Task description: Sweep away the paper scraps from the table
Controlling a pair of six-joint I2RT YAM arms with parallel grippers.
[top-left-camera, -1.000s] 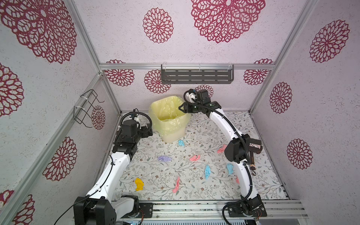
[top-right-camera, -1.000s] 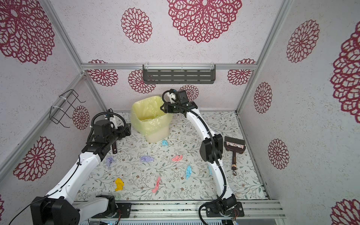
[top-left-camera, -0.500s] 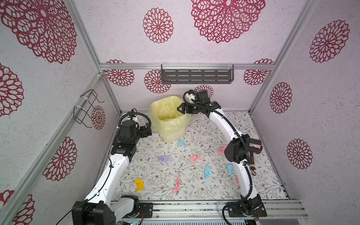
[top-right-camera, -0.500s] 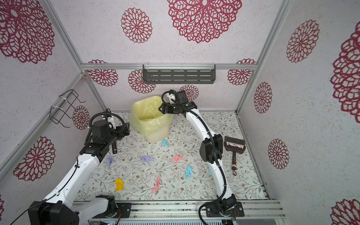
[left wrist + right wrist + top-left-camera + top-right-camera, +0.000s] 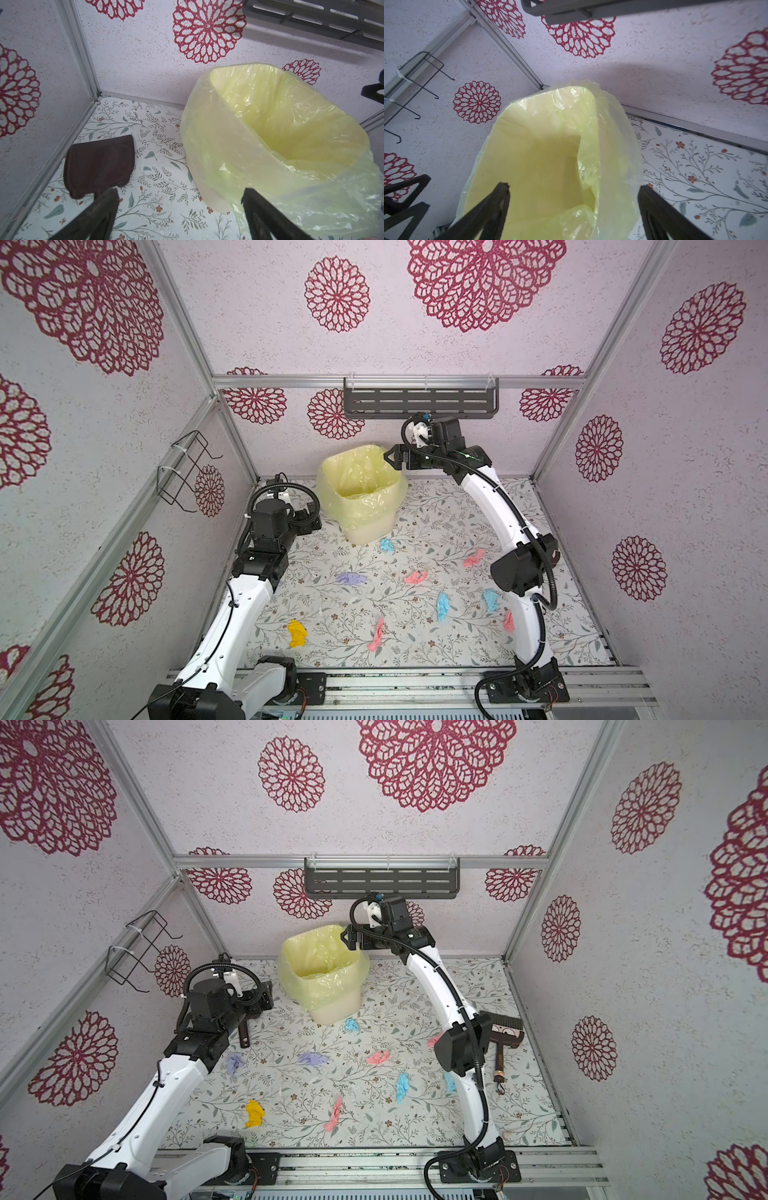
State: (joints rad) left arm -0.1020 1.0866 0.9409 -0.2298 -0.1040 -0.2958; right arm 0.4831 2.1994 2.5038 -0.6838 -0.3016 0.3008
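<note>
Judging by how things lie, the sweeping has barely begun. At the far left the dustpan [image 5: 99, 164] lies flat on the worktop [image 5: 557, 630] close to the wall. The left pincer [image 5: 179, 194] hovers by its handle end with jaws wide apart, holding nothing. About ten paper scraps [image 5: 351, 578] in lilac, yellow, pink and blue lie scattered over the middle and near parts of the worktop, from beside the left arm to under the right arm; none is in the dustpan. The lined bin [image 5: 376, 526] stands at the far middle, and no scrap shows inside it. The right pincer [image 5: 574, 186] hangs over the bin's right rim, jaws spread and empty. The brush [image 5: 505, 1029] lies at the right edge, in no grip. Nearly everything seems left to do: taking up both tools, gathering, tipping.
</note>
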